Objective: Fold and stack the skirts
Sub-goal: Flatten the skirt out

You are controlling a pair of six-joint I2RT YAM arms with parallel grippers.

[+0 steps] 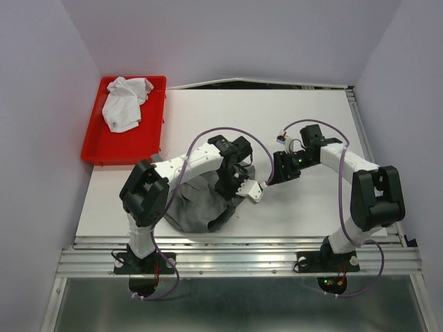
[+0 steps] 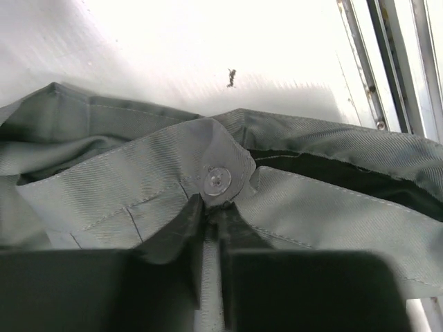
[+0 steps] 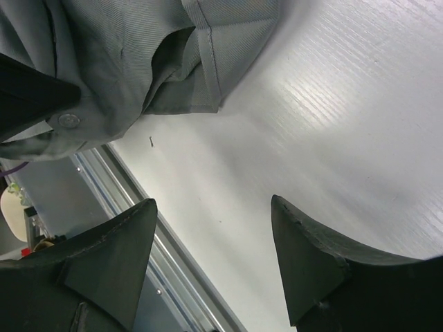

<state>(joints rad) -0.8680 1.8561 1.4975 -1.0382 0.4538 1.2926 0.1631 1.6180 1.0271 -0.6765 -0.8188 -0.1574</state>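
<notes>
Two skirts are in view, well apart from each other. The dark grey skirt (image 1: pixel 197 211) lies bunched in a rumpled heap on the near left part of the white table (image 1: pixel 311 117), partly under the left arm, with its near edge close to the metal rail (image 1: pixel 242 252) along the table's near side. The white skirt (image 1: pixel 124 102) sits crumpled at the far end of the red tray (image 1: pixel 97 149), which lies at the table's far left corner. The left gripper (image 2: pixel 211 207) is at the right edge of the grey heap and is clamped on the skirt's waistband (image 2: pixel 104 200). Its dark fingers (image 2: pixel 173 235) are pinched together on the cloth just below a clear flat button (image 2: pixel 218 180). The band puckers at that spot, and a dark opening in the cloth shows to the right of the button. The right gripper (image 3: pixel 213 204) hangs just to the right of the grey heap, over bare table, with its fingers spread wide, nothing between them and no contact with the cloth. A small dark speck (image 2: pixel 232 76) lies on the table just beside the skirt.
</notes>
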